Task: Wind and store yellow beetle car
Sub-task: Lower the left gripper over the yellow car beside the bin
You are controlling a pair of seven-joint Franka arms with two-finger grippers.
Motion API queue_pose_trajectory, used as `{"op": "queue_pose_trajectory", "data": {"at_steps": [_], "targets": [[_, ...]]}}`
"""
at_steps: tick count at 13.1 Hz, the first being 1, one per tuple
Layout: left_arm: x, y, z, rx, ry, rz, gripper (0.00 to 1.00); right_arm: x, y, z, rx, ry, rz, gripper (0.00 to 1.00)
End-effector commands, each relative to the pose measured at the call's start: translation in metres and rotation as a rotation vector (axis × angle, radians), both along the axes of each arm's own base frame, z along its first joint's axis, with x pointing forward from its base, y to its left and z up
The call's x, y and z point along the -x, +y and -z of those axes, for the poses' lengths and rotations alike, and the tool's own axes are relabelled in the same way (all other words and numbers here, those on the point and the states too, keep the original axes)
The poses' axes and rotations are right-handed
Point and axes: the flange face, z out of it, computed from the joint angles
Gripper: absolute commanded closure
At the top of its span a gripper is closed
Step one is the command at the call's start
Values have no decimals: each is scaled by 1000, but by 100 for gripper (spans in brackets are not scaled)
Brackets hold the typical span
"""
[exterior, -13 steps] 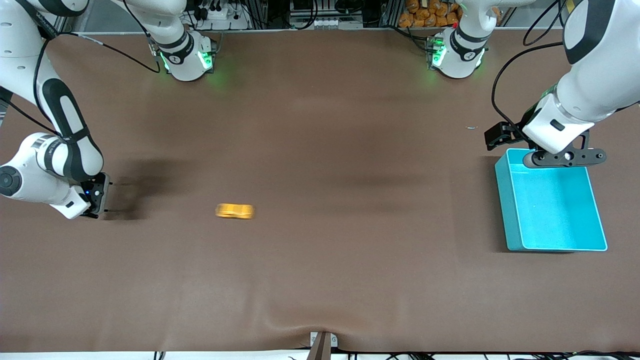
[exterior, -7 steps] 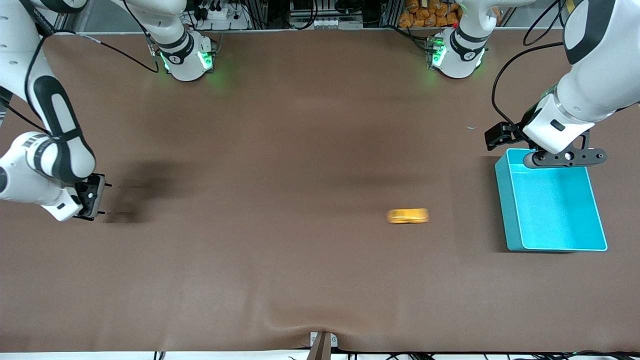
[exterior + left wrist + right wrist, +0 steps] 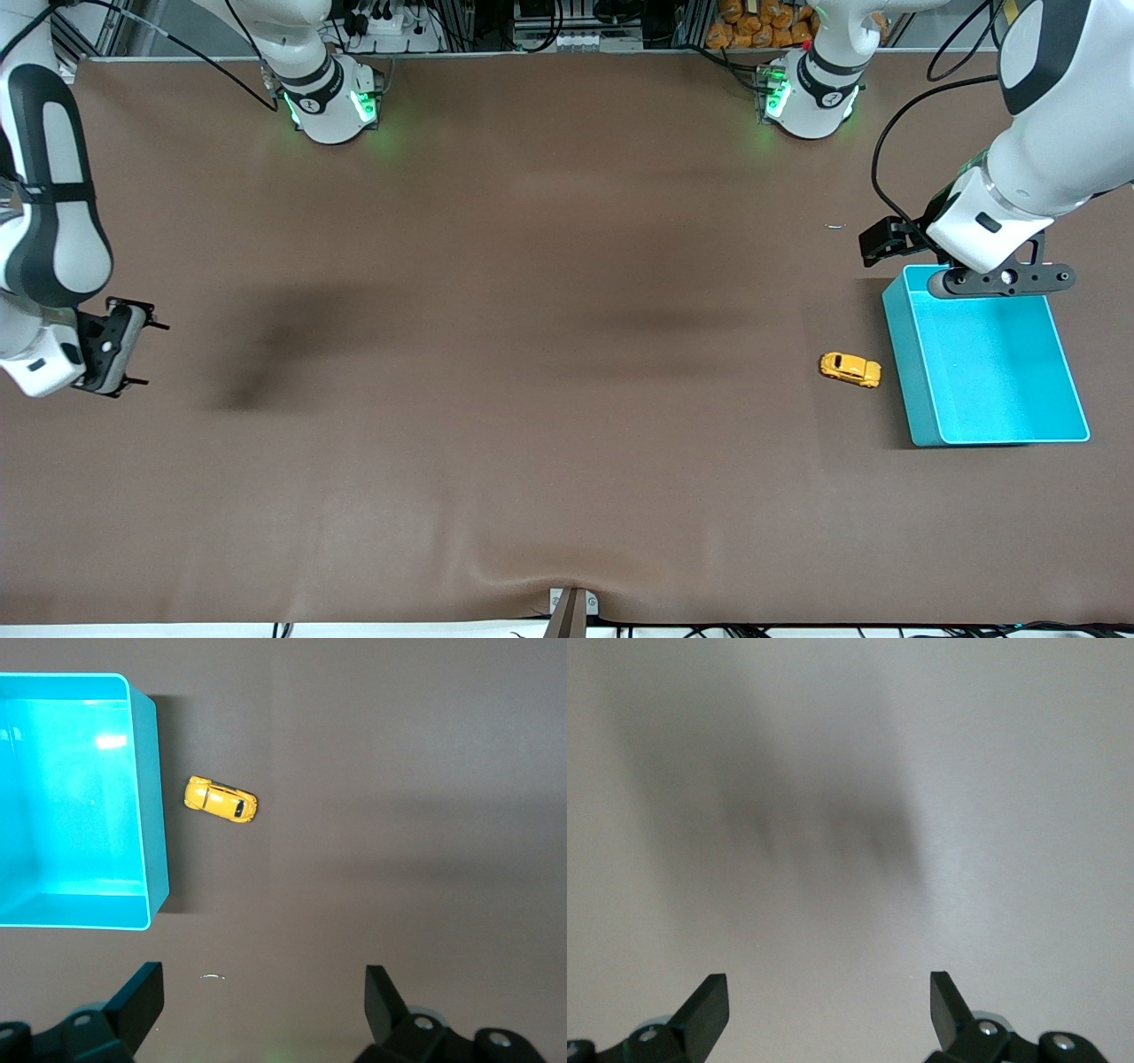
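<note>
The yellow beetle car [image 3: 850, 369] stands on the brown table, just apart from the teal bin [image 3: 897, 354] on the side toward the right arm's end. In the left wrist view the yellow beetle car [image 3: 221, 801] lies at a slant a short gap from the teal bin's wall [image 3: 152, 815], and nothing shows inside the bin. My left gripper [image 3: 1001, 279] hangs open over the bin's edge nearest the robots' bases, fingertips wide apart [image 3: 263, 979]. My right gripper [image 3: 152, 354] is open and empty over bare table at the right arm's end [image 3: 828, 988].
A small silvery scrap [image 3: 835, 226] lies on the table near the left gripper, also seen as a silvery scrap [image 3: 211, 976] in the left wrist view. A dark bracket [image 3: 571, 611] sticks up at the table edge nearest the front camera.
The car has rolled across the table from the right arm's end and stopped beside the bin, which shifted slightly. The right arm drew back toward its end of the table. The left arm held still.
</note>
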Motion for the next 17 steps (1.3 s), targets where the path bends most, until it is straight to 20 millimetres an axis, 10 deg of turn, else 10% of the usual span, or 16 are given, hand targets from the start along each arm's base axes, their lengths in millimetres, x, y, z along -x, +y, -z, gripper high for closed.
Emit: {"op": "queue_pose_trajectory", "data": {"at_steps": [1, 4, 14, 15, 16, 17], "targets": [[1, 2, 1, -17, -8, -20, 0, -25, 17, -55, -1, -11, 105, 0], [4, -3, 24, -32, 6, -133, 0, -35, 46, -117, 19, 34, 357, 0], [9, 8, 158, -79, 25, -615, 0, -14, 111, -217, 78, 59, 983, 0], [3, 16, 171, -80, 28, -662, 0, -4, 107, -238, 70, 37, 1034, 27], [-1, 24, 181, -75, 22, -702, 0, 6, 106, -256, 60, 19, 1045, 28], [-4, 35, 190, -78, 28, -752, 0, 15, 106, -266, 56, 18, 1057, 0]]}}
